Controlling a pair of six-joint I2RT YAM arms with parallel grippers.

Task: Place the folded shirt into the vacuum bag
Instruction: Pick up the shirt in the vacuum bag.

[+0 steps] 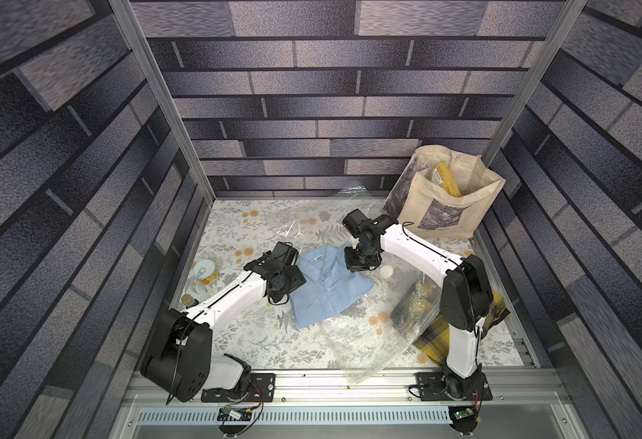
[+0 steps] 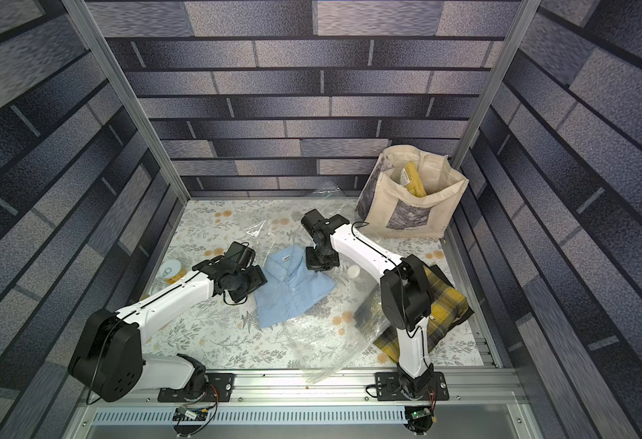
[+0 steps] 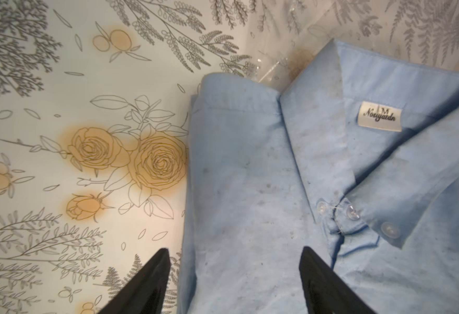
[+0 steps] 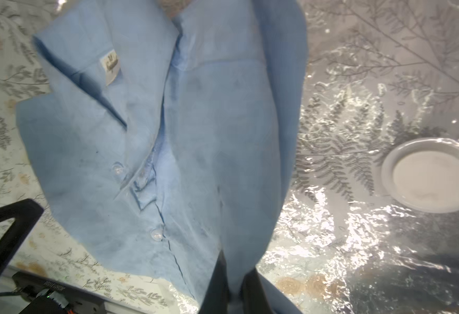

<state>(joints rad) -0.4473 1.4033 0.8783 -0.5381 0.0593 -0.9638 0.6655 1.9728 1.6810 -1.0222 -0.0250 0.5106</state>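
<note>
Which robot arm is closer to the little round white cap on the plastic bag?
Right. The right gripper pinches the blue shirt at its edge next to the white cap. The left gripper, jaws open, sits over the shirt's opposite edge, farther away.

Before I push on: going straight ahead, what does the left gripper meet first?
Likely the blue shirt, its folded edge lying between the left gripper's open jaws; height above it is unclear.

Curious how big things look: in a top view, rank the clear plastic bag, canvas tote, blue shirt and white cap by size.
Largest to smallest:
clear plastic bag
canvas tote
blue shirt
white cap
</note>
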